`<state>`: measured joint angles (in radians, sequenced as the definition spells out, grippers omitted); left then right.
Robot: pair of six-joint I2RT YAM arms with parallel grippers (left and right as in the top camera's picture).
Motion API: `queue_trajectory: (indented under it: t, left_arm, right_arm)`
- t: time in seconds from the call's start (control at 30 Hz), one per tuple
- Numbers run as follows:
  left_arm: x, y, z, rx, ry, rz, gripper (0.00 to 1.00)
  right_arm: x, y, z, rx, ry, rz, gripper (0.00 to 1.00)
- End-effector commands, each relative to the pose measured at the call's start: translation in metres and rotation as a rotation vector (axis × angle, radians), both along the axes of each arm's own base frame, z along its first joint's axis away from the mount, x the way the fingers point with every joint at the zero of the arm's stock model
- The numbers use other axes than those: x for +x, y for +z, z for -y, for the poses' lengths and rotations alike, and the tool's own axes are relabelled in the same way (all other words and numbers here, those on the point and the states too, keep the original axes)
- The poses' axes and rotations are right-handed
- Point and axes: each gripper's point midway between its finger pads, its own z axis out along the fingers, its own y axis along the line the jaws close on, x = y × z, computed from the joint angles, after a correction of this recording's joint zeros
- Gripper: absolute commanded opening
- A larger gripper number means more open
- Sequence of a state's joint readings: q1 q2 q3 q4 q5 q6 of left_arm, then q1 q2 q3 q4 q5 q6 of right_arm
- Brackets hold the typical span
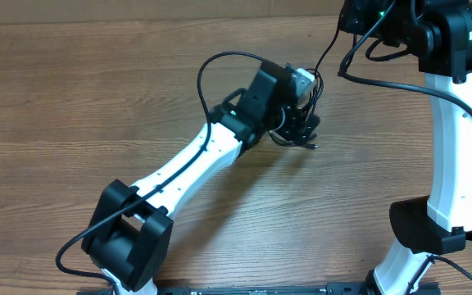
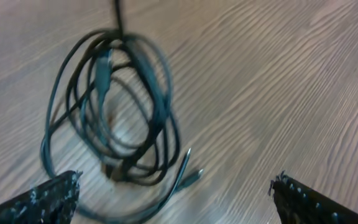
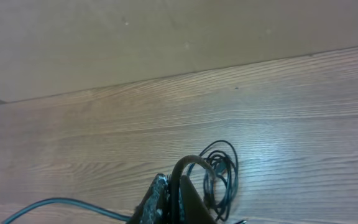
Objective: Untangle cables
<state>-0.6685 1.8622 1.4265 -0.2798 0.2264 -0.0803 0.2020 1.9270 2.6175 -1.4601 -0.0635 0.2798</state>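
Black-padded left gripper [image 2: 176,180]: jaws are spread wide at the bottom edge of the left wrist view. Nothing is gripped, and bare wood is seen between the pads.
Cable coil [image 2: 114,112]: it is laid on the table just beyond the left-hand pad, left of centre in that view. Several thin black loops are bunched together. Two plug ends are stuck out at the lower right of the bundle.
Strand [image 2: 117,12]: it is led up from the top of the coil and out through the top edge of the frame.
Right gripper [image 3: 171,190]: it is seen at the bottom edge of the right wrist view with fingers closed tight. A dark arc of the strand is pinched between them, and the coil is seen beyond, right of centre.
Overhead check: the coil is found right of and above frame centre, largely covered by the left gripper. A thin cord is traced from it toward the upper right.
Table [image 1: 97,98]: light brown wood grain is noted.
Tan surface [image 3: 166,37]: it is recorded beyond the table's far edge, across the upper frame.
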Motion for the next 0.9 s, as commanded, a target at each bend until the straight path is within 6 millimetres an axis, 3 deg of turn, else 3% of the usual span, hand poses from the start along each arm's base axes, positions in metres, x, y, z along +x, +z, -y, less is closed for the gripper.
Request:
queue_trajectory:
  t: [0.0, 0.2, 0.43, 0.47, 0.5, 0.57, 0.63, 0.67, 0.87]
  left_arm:
    - [0.007, -0.035, 0.002, 0.030, 0.034, -0.026, 0.99]
    - [0.022, -0.079, 0.015, 0.024, 0.029, -0.027, 1.00]
    - [0.034, -0.072, 0.021, 0.009, -0.002, 0.061, 0.98]
    - [0.035, -0.071, 0.021, 0.010, -0.007, 0.071, 0.92]
    - [0.035, -0.071, 0.021, 0.012, -0.013, 0.080, 0.78]
    - [0.036, -0.070, 0.022, 0.018, -0.025, 0.096, 0.39]
    - [0.037, -0.069, 0.022, 0.020, -0.030, 0.108, 0.18]
    - [0.037, -0.069, 0.022, 0.021, -0.026, 0.110, 0.14]
    - [0.041, -0.065, 0.022, 0.014, -0.016, 0.129, 0.09]
  right_arm:
    - [-0.013, 0.025, -0.003, 0.017, 0.043, 0.065, 0.04]
    - [-0.014, 0.023, -0.003, 0.014, 0.042, 0.055, 0.04]
    - [-0.013, 0.024, -0.003, 0.014, 0.042, 0.063, 0.04]
    - [-0.012, 0.025, -0.003, 0.015, 0.042, 0.067, 0.04]
    - [-0.012, 0.026, -0.003, 0.016, 0.042, 0.072, 0.04]
    - [-0.011, 0.028, -0.003, 0.016, 0.044, 0.081, 0.04]
    - [-0.010, 0.028, -0.004, 0.004, 0.054, 0.089, 0.04]
    - [-0.010, 0.028, -0.003, 0.004, 0.054, 0.089, 0.04]
    - [-0.009, 0.029, -0.002, 0.000, 0.050, 0.094, 0.04]
